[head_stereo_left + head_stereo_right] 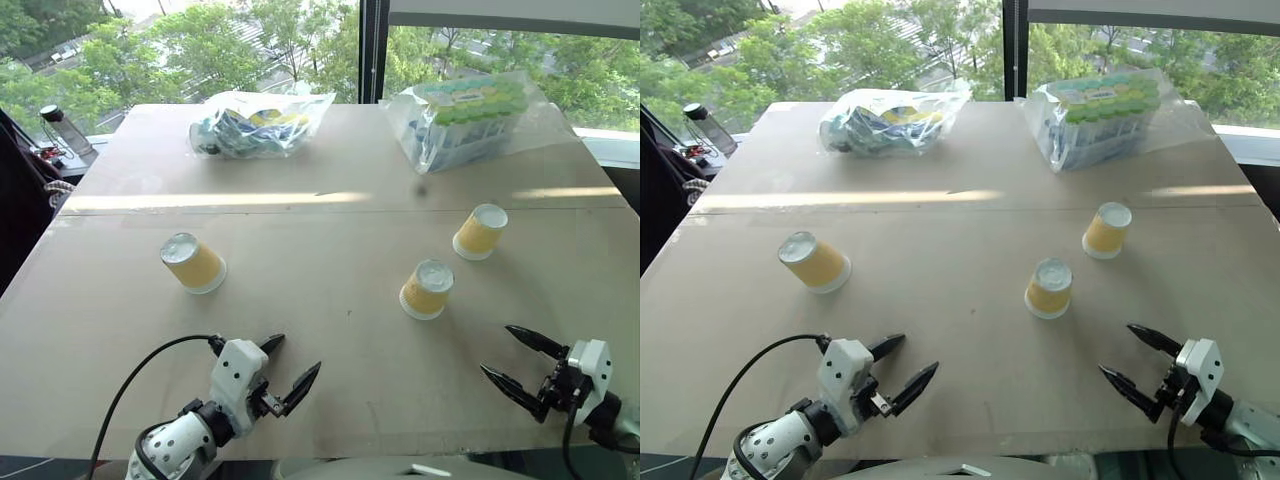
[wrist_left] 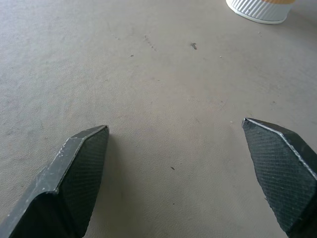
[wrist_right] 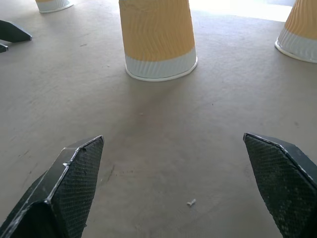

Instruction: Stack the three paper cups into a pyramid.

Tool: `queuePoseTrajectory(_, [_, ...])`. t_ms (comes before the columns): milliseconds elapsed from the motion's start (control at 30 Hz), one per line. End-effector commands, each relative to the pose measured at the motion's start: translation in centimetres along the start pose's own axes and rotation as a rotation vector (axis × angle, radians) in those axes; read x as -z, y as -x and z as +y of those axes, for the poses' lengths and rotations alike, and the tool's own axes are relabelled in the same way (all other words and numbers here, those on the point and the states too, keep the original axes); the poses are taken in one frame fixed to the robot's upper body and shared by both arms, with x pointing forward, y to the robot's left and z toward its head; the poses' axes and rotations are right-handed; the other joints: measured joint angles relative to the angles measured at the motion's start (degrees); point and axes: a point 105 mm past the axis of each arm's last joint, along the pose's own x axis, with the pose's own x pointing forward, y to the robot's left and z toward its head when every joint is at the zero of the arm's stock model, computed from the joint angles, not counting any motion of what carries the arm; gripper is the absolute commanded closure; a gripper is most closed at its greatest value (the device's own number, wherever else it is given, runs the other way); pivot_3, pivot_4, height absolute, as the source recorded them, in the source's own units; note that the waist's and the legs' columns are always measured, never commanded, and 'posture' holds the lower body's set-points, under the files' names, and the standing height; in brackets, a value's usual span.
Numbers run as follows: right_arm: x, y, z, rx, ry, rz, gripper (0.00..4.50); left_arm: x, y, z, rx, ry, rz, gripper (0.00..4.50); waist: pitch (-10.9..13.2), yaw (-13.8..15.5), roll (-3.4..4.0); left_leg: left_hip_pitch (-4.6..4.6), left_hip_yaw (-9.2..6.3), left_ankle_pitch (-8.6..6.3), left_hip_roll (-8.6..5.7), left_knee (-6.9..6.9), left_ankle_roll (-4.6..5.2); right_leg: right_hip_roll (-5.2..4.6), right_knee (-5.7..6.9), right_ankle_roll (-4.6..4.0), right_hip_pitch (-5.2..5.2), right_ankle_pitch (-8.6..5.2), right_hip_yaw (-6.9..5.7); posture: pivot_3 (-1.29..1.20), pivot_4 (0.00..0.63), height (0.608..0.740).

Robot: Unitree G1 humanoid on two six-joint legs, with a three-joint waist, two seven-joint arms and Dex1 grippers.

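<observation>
Cups: three stand upside down and well apart on the table (image 1: 330, 400), none stacked, so the pyramid is not begun. Nearest the robot, the left gripper (image 1: 285, 365) and right gripper (image 1: 520, 360) hover low over the near edge, each with fingers spread wide and holding nothing. Ahead of the right gripper and a little to its left stands the middle cup (image 1: 427, 290), upright on its rim, long axis vertical; this arm looks the nearer to it, and the cup lies roughly on the line between its fingers in the wrist view. Further back on the right is the right cup (image 1: 480, 232). The left cup (image 1: 193, 263) stands ahead of the left gripper. Beyond, two clear bags (image 1: 262, 125) of packaged goods lie at the far edge. The cups' insides are hidden.
</observation>
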Motion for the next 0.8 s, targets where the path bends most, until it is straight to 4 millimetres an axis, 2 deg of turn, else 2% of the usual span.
queuePoseTrajectory(33, [-1.2, 0.5, -0.3, 0.027, 0.047, -0.029, 0.0, -1.0, -0.4, -0.2, 0.022, -0.022, -0.028, 0.07, 0.0, 0.0, -0.01, 0.0, 0.0, 0.0, 0.0, 0.0, 0.0, 0.0, 0.0, 0.0, 0.0, 0.0, 0.0, 0.0, 0.15, 0.74])
queuePoseTrajectory(133, [-1.5, 0.8, -0.5, 0.05, 0.063, -0.028, 0.0, -1.5, -0.9, -0.1, 0.037, -0.038, -0.068, 0.07, 0.0, 0.2, -0.03, -0.05, -0.06, 0.0, -0.03, 0.01, 0.0, -0.04, -0.01, -0.03, -0.01, 0.02, -0.07, 0.0, 0.15, 0.74])
queuePoseTrajectory(500, [-1.6, 0.4, -0.5, 0.073, 0.075, -0.032, 0.0, -1.0, -0.7, 0.0, 0.059, -0.04, -0.07, 0.07, 0.0, 0.0, -0.07, -0.04, -0.02, 0.0, -0.01, -0.01, 0.0, -0.02, -0.01, -0.11, -0.02, 0.06, -0.03, 0.0, 0.15, 0.74])
queuePoseTrajectory(667, [-1.8, -0.4, -0.4, 0.079, 0.088, -0.055, 0.0, -0.9, -0.6, 0.5, 0.066, -0.057, -0.081, 0.07, 0.0, 0.1, -0.08, -0.04, -0.02, 0.0, -0.02, 0.0, 0.0, -0.02, -0.01, -0.11, -0.02, 0.07, -0.03, 0.0, 0.15, 0.74])
queuePoseTrajectory(800, [-3.1, -1.7, 0.1, 0.043, 0.084, -0.111, 0.0, -1.7, -0.3, 0.0, 0.159, -0.076, -0.096, 0.07, 0.0, 0.0, -0.07, -0.03, -0.02, 0.0, -0.02, 0.0, 0.0, -0.01, -0.01, -0.11, -0.02, 0.07, -0.05, 0.0, 0.15, 0.74])
